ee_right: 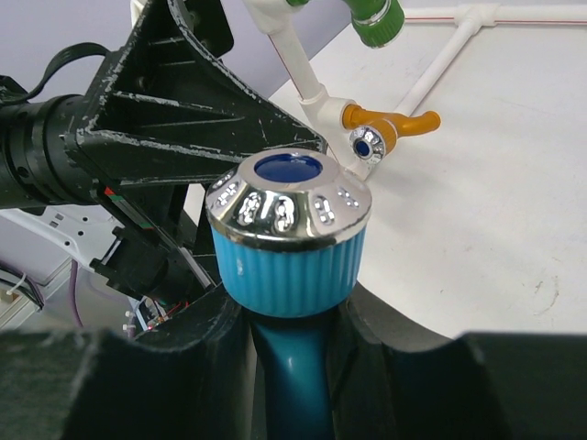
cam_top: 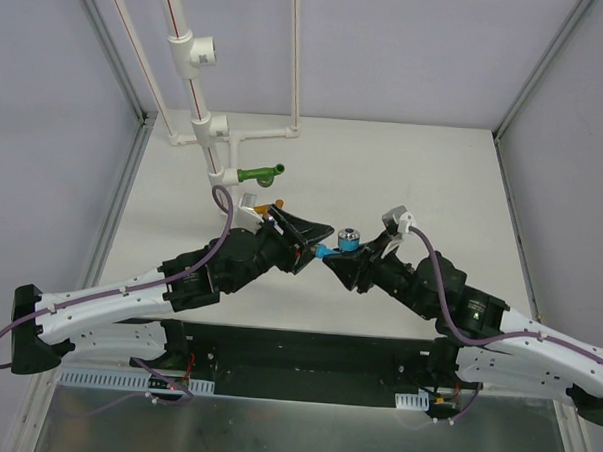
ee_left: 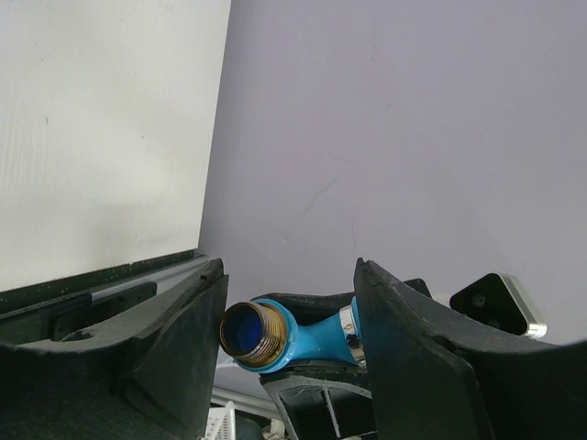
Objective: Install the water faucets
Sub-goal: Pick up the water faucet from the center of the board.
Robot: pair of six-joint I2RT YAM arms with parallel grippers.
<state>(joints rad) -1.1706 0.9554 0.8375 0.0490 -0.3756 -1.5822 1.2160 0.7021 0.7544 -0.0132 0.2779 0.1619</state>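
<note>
My right gripper (ee_right: 290,330) is shut on the stem of the light blue faucet (ee_right: 289,247), just under its ribbed knob with the chrome cap. It holds the faucet over the middle of the table (cam_top: 434,172), the knob facing up. The faucet's brass threaded end (ee_left: 255,333) lies between the fingers of my left gripper (ee_left: 289,272), which stands open around it. I cannot tell whether the thread touches the left finger. The green faucet (cam_top: 263,172) sits on the white pipe frame (cam_top: 201,132). The orange faucet (ee_right: 393,124) sits lower on that frame.
The white pipe frame rises at the back left with tee fittings (cam_top: 199,49) up its post. Grey walls close the table on the left, back and right. In the top view the two grippers (cam_top: 330,249) meet tip to tip near the table's middle.
</note>
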